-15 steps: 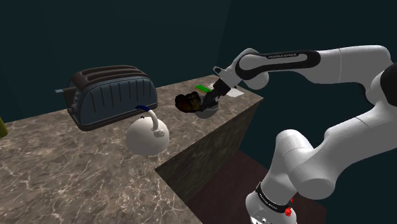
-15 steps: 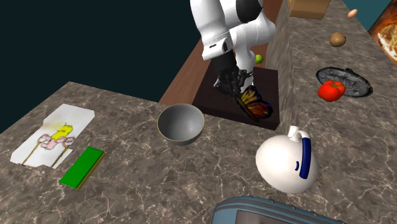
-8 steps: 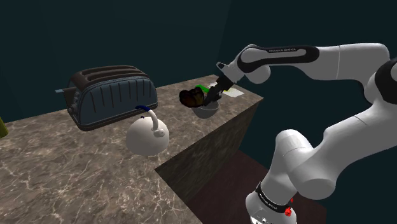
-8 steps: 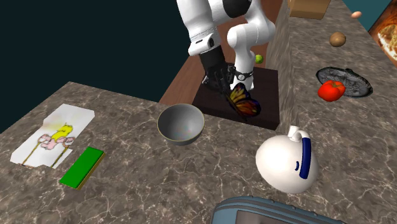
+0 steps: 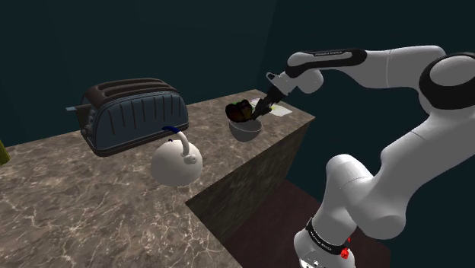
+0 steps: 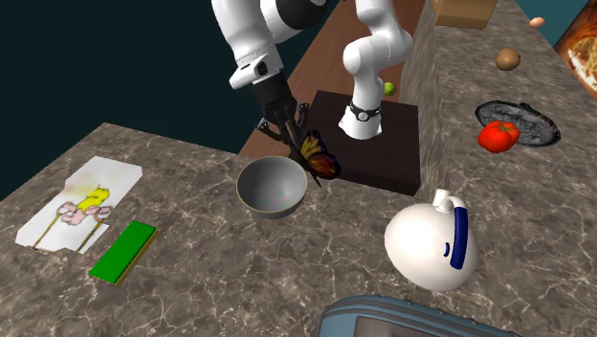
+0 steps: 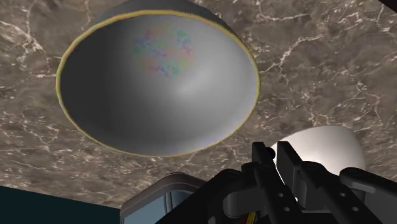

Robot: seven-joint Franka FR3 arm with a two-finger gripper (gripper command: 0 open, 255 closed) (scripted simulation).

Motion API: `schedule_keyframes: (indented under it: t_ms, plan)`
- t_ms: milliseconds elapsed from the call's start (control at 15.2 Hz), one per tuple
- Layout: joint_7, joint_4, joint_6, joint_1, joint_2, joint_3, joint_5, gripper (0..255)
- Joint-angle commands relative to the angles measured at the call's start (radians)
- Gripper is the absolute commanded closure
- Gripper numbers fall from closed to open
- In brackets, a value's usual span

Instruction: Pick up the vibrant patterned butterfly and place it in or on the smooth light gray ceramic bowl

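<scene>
End effector (image 6: 298,142): black fingers clamped on the patterned butterfly (image 6: 319,159), which hangs in the air just over the rim of the grey bowl (image 6: 271,194). Step, by my judgement: carry nearly done, release pending. Next move calls for a short shift over the bowl's middle, a small descent, then parting the fingers. Counter (image 6: 239,287): brown veined marble, with the bowl near the edge facing the stand (image 6: 397,158); also a white teapot (image 6: 428,247), dark toaster (image 5: 133,114), green block (image 6: 122,251) and printed card (image 6: 81,203). Room: dim, with teal walls (image 5: 114,38).
</scene>
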Motion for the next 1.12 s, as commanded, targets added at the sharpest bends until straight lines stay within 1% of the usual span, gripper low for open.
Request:
schedule_keyframes:
  t_ms: [0, 66, 198, 264, 330, 462, 858, 1056]
  plan:
    - [-0.054, 0.066, -0.032, 0.064, 0.034, -0.102, 0.016, 255]
    - [-0.078, 0.1, -0.047, 0.108, 0.05, -0.162, 0.024, 255]
    - [-0.117, 0.172, -0.078, 0.212, 0.069, -0.294, 0.033, 255]
    - [-0.13, 0.209, -0.092, 0.271, 0.068, -0.364, 0.029, 255]
    - [-0.142, 0.262, -0.113, 0.351, 0.059, -0.457, 0.017, 255]
    - [-0.139, 0.247, -0.089, 0.367, 0.04, -0.473, -0.002, 255]
    - [-0.152, 0.209, -0.022, 0.423, 0.011, -0.541, -0.026, 255]
    - [-0.154, 0.205, -0.015, 0.429, 0.008, -0.548, -0.028, 255]
